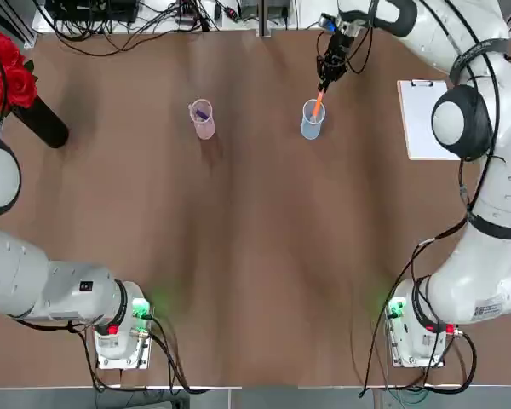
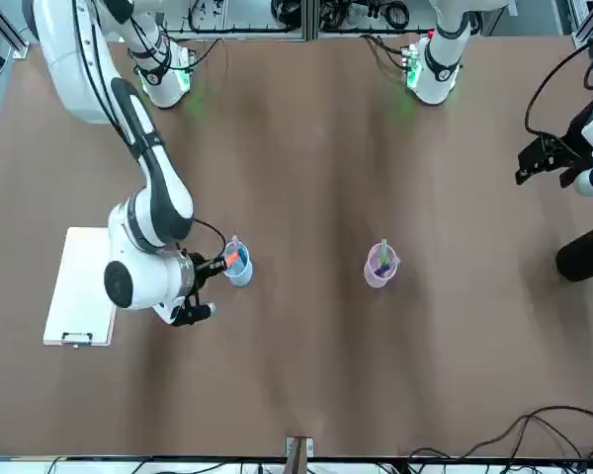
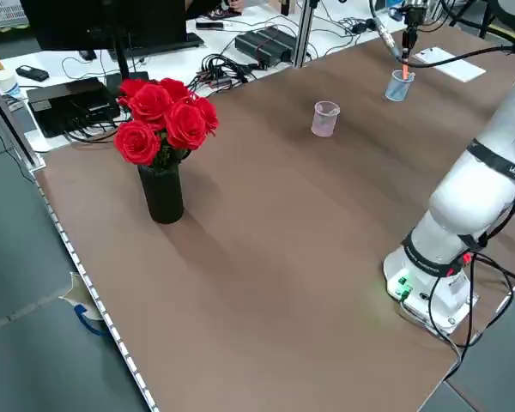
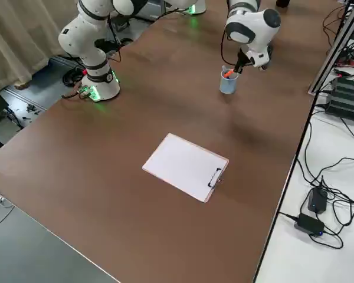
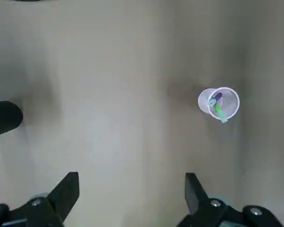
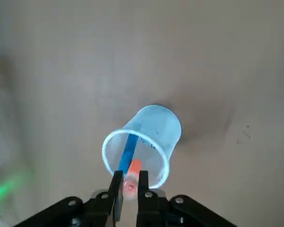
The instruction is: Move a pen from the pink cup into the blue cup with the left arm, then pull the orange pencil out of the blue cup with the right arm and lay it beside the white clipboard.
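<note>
The blue cup [image 1: 312, 120] stands on the brown table, holding a blue pen [image 6: 128, 149] and the orange pencil [image 1: 318, 104]. My right gripper [image 6: 129, 182] is over the cup's rim, shut on the pencil's upper end; the pencil's lower part is still inside the cup [image 6: 144, 139]. The pink cup [image 1: 203, 119] stands to the left with a purple and a green pen [image 5: 218, 108] in it. My left gripper [image 5: 131, 184] hangs open and empty, high above the table's left side [image 2: 546, 158], away from both cups. The white clipboard [image 1: 424, 119] lies to the right of the blue cup.
A black vase of red roses [image 3: 163, 129] stands at the table's far left. Cables and power bricks [image 4: 315, 206] lie on the white bench past the far edge. Bare brown table [image 1: 255, 256] stretches between the cups and the arm bases.
</note>
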Tool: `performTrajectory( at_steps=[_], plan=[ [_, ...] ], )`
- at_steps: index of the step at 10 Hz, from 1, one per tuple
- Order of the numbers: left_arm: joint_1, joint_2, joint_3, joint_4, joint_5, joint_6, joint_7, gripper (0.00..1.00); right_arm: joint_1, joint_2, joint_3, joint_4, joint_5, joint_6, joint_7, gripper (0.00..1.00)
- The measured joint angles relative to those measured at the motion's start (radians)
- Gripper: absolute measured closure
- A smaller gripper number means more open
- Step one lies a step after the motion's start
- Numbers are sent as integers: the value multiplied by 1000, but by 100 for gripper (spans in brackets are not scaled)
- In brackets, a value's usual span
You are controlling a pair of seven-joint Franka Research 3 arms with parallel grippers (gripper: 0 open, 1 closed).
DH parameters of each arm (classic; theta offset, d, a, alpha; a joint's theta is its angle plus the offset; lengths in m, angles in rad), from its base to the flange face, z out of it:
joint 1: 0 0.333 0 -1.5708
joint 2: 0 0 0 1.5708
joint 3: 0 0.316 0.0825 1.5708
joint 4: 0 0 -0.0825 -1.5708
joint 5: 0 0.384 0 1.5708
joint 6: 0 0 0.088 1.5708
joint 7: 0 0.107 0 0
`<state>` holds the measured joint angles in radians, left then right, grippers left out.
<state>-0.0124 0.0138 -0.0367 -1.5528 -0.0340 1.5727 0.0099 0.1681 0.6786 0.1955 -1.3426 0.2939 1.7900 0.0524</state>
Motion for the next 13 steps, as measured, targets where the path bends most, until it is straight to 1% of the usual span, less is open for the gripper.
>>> performTrajectory(
  at_steps=[3,4,5,7,8,9,10,11,12,13],
  plan=[
    [0,1,0,0,0,2,0,1,-9,-53,-2,3,0,-42,7,84],
    [0,1,0,0,0,3,-1,1,-23,-70,-4,5,0,-75,7,84],
    [0,1,0,-1,0,3,-1,1,-41,-81,-8,24,0,-132,5,84],
    [0,1,0,-1,0,3,-1,1,-70,-96,-18,87,0,-256,-9,84],
    [0,2,0,-1,0,3,-1,1,-78,-100,-49,101,-2,-308,-48,84],
    [0,2,0,-1,0,3,-1,1,-80,-100,-114,107,-3,-364,-118,84],
    [0,2,0,-1,0,3,-1,1,-82,-101,-196,109,-7,-415,-207,84],
    [0,2,1,-2,0,3,-1,1,-86,-101,-268,108,-28,-449,-284,84],
    [0,3,1,-2,0,3,-1,1,-93,-101,-301,98,-79,-461,-323,84],
    [0,4,1,-3,0,3,-1,1,-97,-95,-307,77,-123,-462,-334,84]
  ],
)
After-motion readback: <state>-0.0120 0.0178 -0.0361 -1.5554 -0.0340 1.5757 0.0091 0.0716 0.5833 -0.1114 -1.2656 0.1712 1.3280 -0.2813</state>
